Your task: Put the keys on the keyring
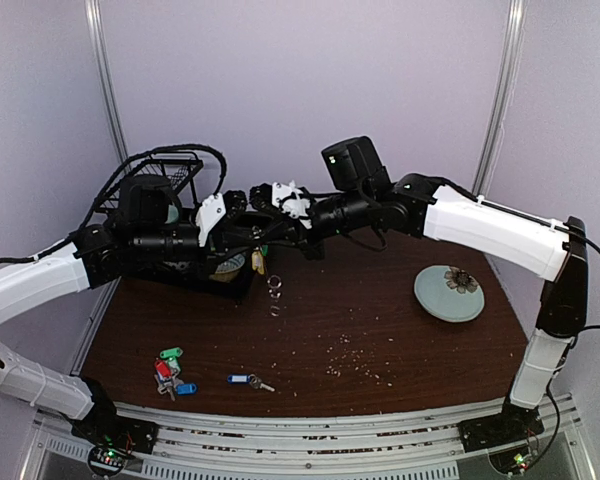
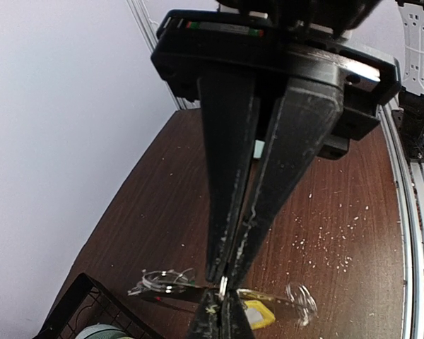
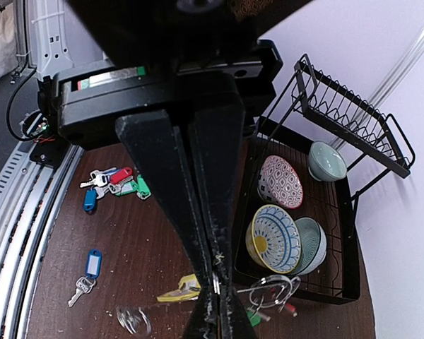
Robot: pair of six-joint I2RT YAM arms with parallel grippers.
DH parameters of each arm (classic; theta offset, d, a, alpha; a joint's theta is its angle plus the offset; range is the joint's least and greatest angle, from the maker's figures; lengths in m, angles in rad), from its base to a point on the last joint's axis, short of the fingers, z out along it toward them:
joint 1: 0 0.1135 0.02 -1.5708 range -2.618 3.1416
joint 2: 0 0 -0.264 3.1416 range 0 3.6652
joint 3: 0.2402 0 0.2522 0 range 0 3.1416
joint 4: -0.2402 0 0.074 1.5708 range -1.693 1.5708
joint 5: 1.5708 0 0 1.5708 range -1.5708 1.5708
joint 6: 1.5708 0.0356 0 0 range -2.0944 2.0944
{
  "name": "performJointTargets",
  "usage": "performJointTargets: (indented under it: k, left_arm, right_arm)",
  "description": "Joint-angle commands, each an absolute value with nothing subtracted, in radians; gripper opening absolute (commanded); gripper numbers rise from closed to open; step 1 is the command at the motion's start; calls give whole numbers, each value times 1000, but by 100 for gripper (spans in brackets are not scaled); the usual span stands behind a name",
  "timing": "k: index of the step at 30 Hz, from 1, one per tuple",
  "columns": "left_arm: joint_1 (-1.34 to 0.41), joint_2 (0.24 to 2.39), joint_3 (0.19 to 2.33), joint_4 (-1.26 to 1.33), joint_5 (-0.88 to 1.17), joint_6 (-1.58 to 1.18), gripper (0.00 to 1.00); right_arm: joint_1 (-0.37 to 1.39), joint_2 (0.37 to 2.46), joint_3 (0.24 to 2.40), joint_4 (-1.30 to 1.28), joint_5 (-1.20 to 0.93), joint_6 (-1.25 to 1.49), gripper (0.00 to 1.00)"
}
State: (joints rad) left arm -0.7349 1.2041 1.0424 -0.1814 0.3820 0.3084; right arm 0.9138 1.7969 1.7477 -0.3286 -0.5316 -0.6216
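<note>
- Presently: left gripper and right gripper meet in mid-air, beside the dish rack and above the table. Both are clenched, each apparently pinching a thin sliver of the keyring.
- Keyring: held aloft between the two grippers and seen almost edge-on. A yellow-tagged key and a green tag dangle below it.
- Loose keys: a cluster with green, red and blue tags lies on the table near the left arm's base. A single blue-tagged key lies just right of it.
- Step in hand, judged: steadying the ring for threading.
  - Keep one pinch firm and level.
  - Free only the other arm to fetch a key.
  - Thin wire may twist or slip, so avoid pulling the grippers apart.
- Dish rack contents:
  - patterned bowl, tilted on its side;
  - grey-green bowl;
  - yellow-and-blue bowl;
  - pale bowl, nested behind the yellow-and-blue one.
- Pale green plate: well apart on the right, with a dark flower mark.
</note>
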Motion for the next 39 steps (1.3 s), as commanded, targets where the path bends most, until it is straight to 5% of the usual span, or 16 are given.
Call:
performJointTargets:
  k: [1,2,4,10,18,23,30,39]
  left_arm:
    - [-744,1185,1075,-92,388,294,0]
    - [-743,1181,1073,-82,371,281,17]
    - [-740,1169,1067,-73,362,275,27]
    - [-733,1158,1048,-69,318,298,28]
    - [-735,1204,1027,-28,479,286,39]
    - [-735,1213,1017,4,527,257,30]
    - [-741,1217,1018,10,486,248,4]
    - [-758,1245,1023,8,483,238,0]
  right_arm:
    - [916,1774,1754,-278,-496,-541,0]
    - [915,1757,1731,-229,-494,-497,0]
    - [909,1713,1643,-72,-507,-374,0]
    - [903,1601,1356,425,-538,-56,0]
    - [908,1597,1263,644,-537,96,0]
    - [920,1614,1246,708,-537,136,0]
    - [929,1636,1231,812,-519,207,0]
    - [968,1680,1199,989,-378,313,0]
